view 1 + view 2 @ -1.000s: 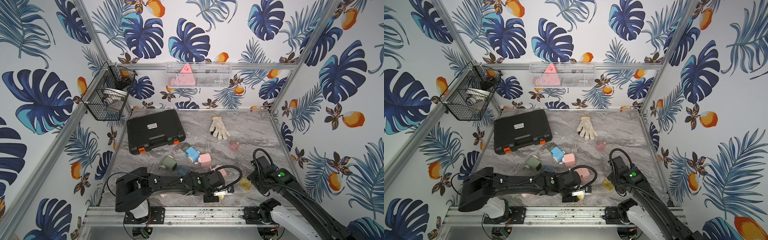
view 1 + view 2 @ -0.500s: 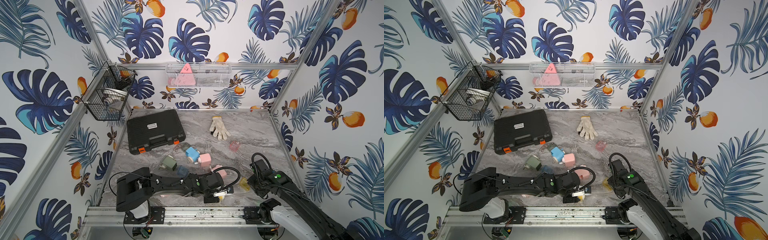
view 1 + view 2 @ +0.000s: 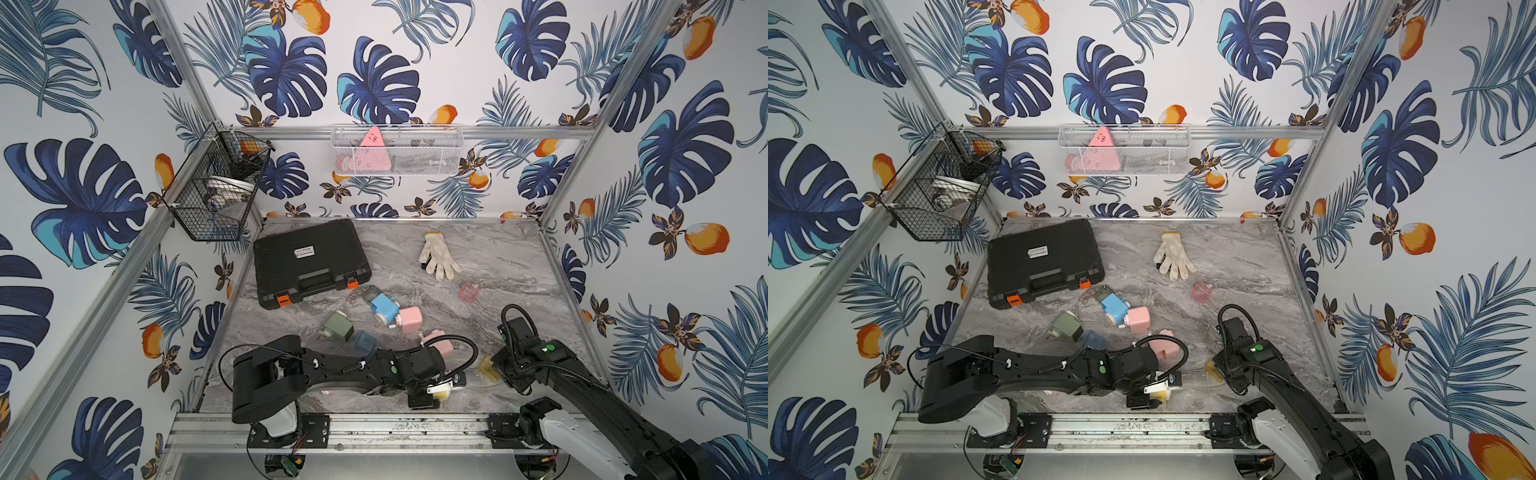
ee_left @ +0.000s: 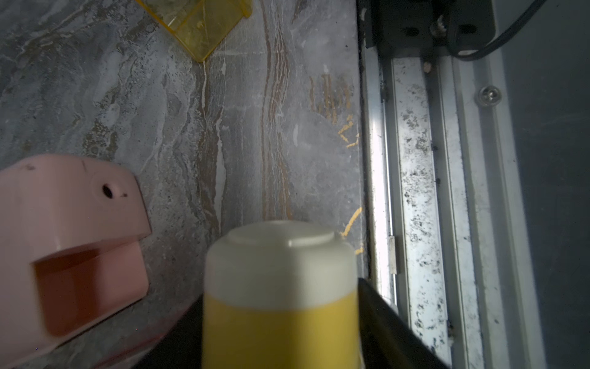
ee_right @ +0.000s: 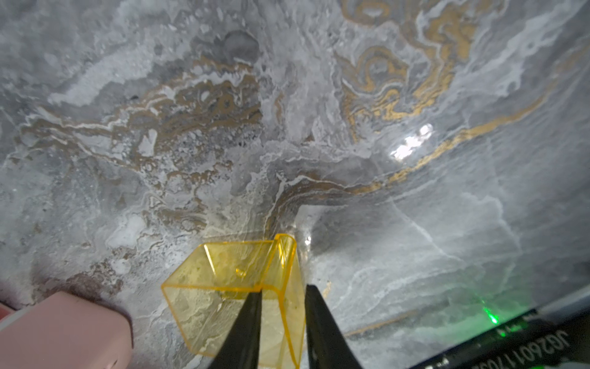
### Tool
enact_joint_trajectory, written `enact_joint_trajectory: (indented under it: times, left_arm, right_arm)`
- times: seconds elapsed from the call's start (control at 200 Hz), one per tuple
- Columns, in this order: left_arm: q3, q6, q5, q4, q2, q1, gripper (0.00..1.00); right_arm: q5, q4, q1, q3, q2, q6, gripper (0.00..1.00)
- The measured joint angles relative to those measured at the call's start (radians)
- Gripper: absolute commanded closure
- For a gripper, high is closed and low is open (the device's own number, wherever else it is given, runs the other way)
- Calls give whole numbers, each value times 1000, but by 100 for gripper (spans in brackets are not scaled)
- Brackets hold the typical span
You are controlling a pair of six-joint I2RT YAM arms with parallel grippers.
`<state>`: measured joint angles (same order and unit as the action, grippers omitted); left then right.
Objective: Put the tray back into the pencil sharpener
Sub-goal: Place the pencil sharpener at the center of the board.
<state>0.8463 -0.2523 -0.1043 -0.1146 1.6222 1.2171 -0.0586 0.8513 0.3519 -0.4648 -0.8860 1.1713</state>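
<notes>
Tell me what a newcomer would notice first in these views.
The clear yellow tray lies near the front edge of the table, one wall between the fingers of the right gripper. Close by, a yellow sharpener sits within the left gripper, beside a pink sharpener with an empty slot.

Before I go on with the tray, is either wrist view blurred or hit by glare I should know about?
Left wrist: the yellow sharpener fills the near field and is soft, the pink sharpener is fairly clear, and the metal rail is blown out white. Right wrist: the yellow tray and fingers are sharp; one glare patch on the table, plus a green light's glow.
</notes>
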Motion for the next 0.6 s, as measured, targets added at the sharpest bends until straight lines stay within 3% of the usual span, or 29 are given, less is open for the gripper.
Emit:
enact_joint_trajectory:
  times: [0.306, 0.601]
  left_arm:
    - [-11, 13, 0, -5, -3, 0, 29]
    - [-19, 14, 11, 5, -11, -2, 47]
  right_arm:
    - [4, -6, 0, -13, -37, -26, 78]
    - [14, -7, 0, -30, -92, -39, 82]
